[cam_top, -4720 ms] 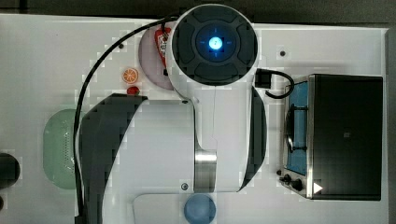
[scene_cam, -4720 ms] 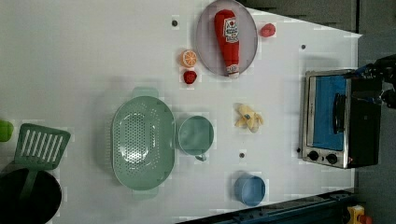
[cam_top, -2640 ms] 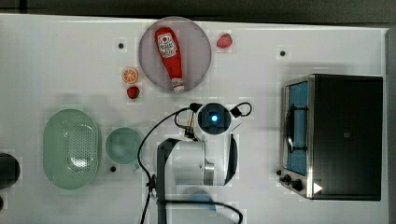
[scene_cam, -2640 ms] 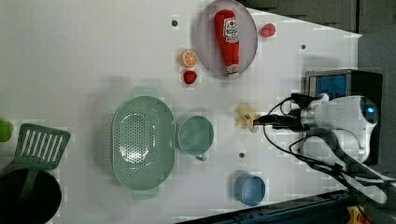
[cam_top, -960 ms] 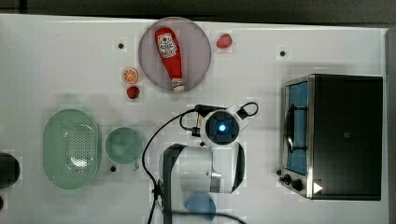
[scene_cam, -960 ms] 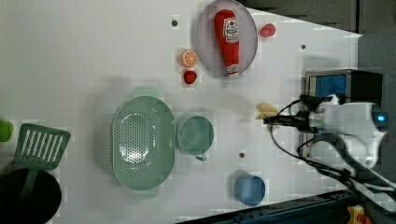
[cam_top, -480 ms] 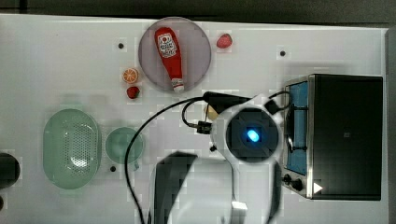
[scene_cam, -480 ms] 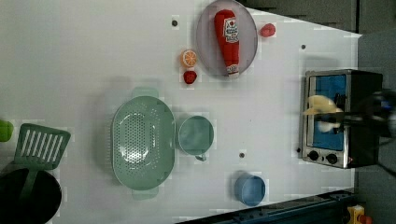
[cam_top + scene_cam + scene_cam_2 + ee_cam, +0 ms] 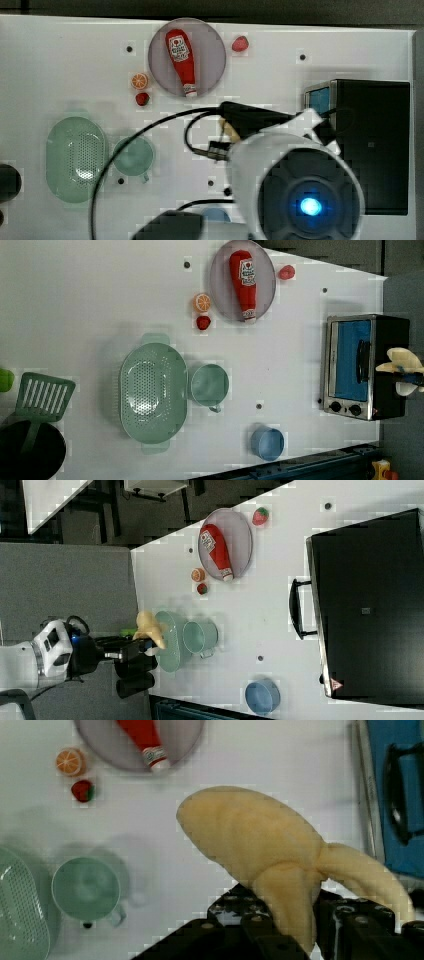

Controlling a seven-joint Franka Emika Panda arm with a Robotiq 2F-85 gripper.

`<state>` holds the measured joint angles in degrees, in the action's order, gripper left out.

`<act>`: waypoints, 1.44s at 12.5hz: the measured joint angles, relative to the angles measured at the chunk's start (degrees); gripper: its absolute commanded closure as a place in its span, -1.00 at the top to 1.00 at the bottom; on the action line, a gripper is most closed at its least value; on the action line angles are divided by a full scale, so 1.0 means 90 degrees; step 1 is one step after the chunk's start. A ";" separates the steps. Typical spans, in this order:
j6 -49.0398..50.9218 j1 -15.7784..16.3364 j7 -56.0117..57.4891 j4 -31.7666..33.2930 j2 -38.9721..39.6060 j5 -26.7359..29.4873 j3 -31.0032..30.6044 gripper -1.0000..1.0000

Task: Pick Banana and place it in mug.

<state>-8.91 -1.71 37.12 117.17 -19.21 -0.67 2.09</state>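
The pale yellow banana [image 9: 250, 840] hangs in the air, high above the table, with my gripper [image 9: 292, 922] shut on its lower part. In the left view the banana [image 9: 402, 362] appears over the toaster oven at the left view's right edge. In the right view the banana [image 9: 149, 625] and gripper [image 9: 145, 647] appear beside the basket. The top view shows a sliver of banana [image 9: 230, 131] under the black gripper body. The mint-green mug [image 9: 133, 156] stands upright and empty on the table, also seen as the mug [image 9: 86, 889] in the wrist view, well apart from the banana.
A green perforated basket [image 9: 76, 159] sits next to the mug. A ketchup bottle [image 9: 182, 60] lies on a grey plate [image 9: 212, 50], with an orange slice [image 9: 140, 80] beside it. A toaster oven [image 9: 370, 145], a blue cup [image 9: 267, 443] and a spatula [image 9: 42, 397] stand around.
The gripper closed on the banana on the table and lifted it high. In the left view it has moved right, to over the oven.
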 measured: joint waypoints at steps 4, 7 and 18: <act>0.0008 0.0213 -0.1321 0.0137 0.0573 0.0308 -0.0930 -0.38; -0.0494 0.0298 -0.2675 0.0236 0.1346 0.0317 -0.2017 -0.38; -0.3707 0.0772 -0.4814 0.1716 0.2640 0.0451 -0.3273 -0.38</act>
<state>-42.27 5.24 -6.20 132.61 4.55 3.40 -27.36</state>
